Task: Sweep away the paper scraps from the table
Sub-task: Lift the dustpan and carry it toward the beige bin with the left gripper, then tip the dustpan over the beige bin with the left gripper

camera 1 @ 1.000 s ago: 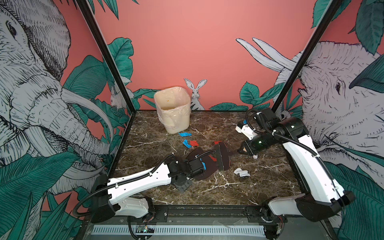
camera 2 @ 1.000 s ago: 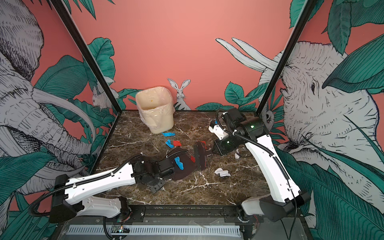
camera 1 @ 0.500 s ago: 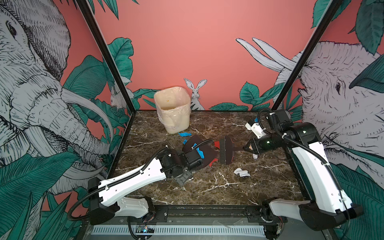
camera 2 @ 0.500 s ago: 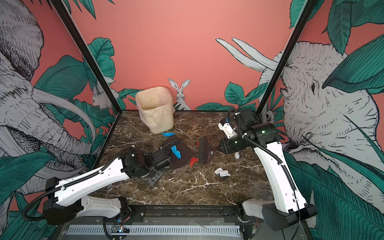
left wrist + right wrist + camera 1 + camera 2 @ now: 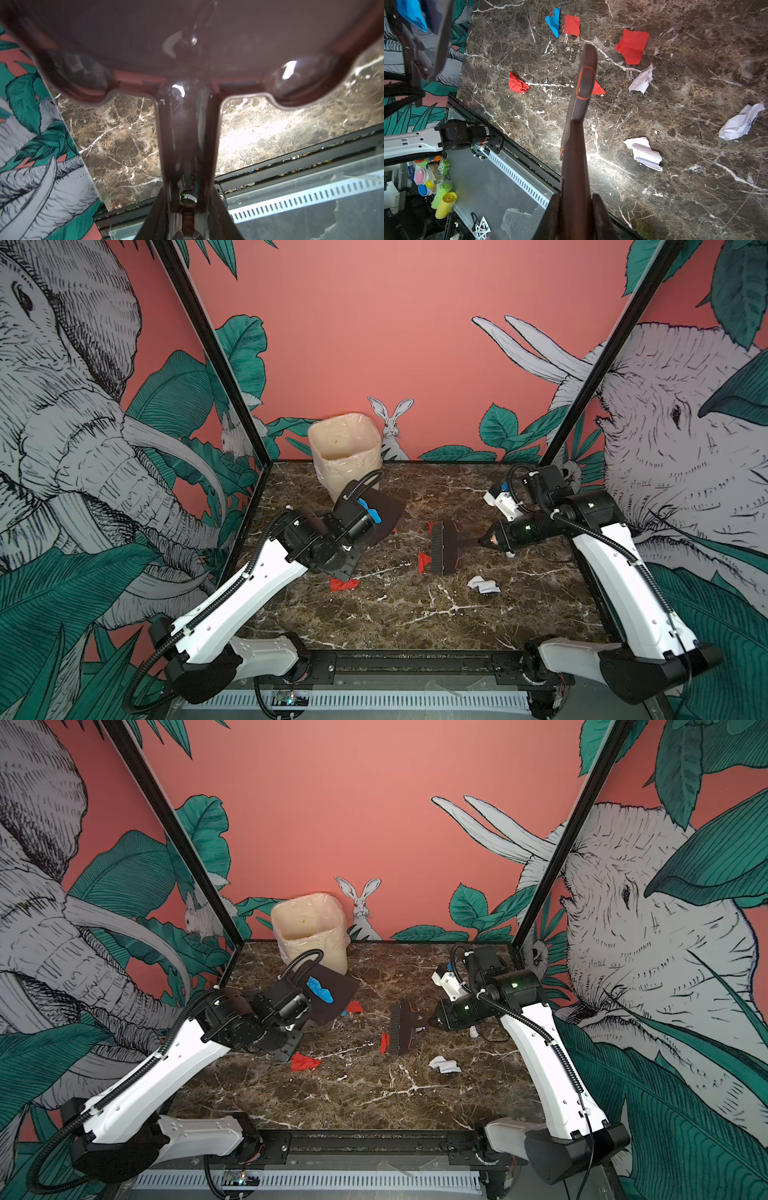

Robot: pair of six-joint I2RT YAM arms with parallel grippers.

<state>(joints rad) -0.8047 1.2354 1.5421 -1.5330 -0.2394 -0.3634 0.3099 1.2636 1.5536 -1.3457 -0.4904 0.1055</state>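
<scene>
Brown plastic trimmed in orange, the brush (image 5: 444, 546) sits near the middle of the table (image 5: 415, 614). Its head is edge-on with the bristles facing nine o'clock, and whether they touch the marble cannot be told. The right gripper (image 5: 484, 540) reaches in from three o'clock, clamped on the brush handle, with its fingers (image 5: 600, 214) pressed to either side in the right wrist view. A folded red scrap (image 5: 423, 561) lies against the bristles, half hidden by the head. At four o'clock from the brush rests a crumpled white scrap (image 5: 482, 585). A small white bit (image 5: 510, 554) shows beneath the right gripper, mostly covered.

At ten o'clock the dustpan (image 5: 332, 990) is held up off the marble and tilted, with a blue scrap (image 5: 319, 989) lying in it. The left gripper (image 5: 188, 203) is closed on the pan's handle; its own wrist hides the jaws in both top views, and the left wrist view cuts the fingers (image 5: 154, 216) off at the frame edge. A crumpled red scrap (image 5: 304, 1062) lies at eight o'clock, just beside the left arm. Red and blue bits (image 5: 354, 1006) at the pan's edge are too small to separate. The bin (image 5: 345, 448) stands at eleven o'clock, its lower front hidden by the pan.
</scene>
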